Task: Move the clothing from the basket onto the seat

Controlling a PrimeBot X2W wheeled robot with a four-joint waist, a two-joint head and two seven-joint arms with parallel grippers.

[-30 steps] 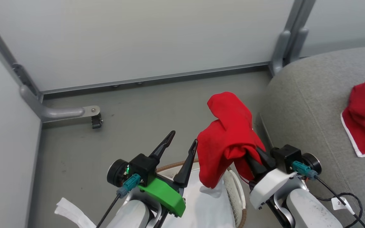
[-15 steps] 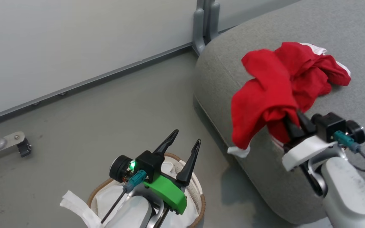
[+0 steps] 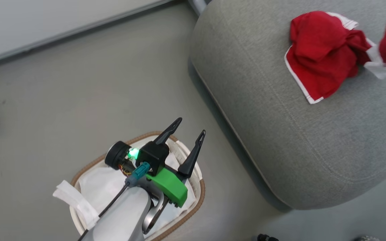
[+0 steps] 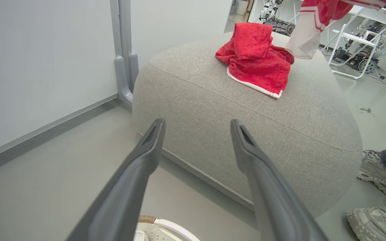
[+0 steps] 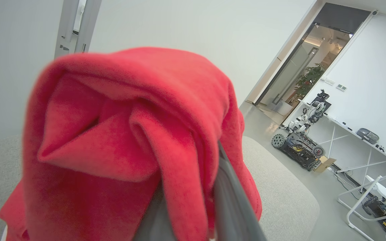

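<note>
The right gripper (image 5: 191, 214) was clamped on a red garment (image 5: 129, 134) draped over its fingers, above the far right of the seat (image 3: 263, 117), beside a second garment (image 3: 320, 53) lying there. It would do best to lower well inboard before releasing. The left gripper (image 3: 191, 126) hovered over the basket (image 3: 202, 192), jaws wide, empty.

Left gripper (image 3: 191, 126) hangs with fingers spread, empty. Right gripper (image 5: 224, 197) pinches cloth (image 5: 119, 140), which drapes over its fingers.

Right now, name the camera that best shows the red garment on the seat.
Head view: red garment seen from above, white trim clear. Left wrist view shows it obliquely. Right wrist view: the held garment hangs in front.
</note>
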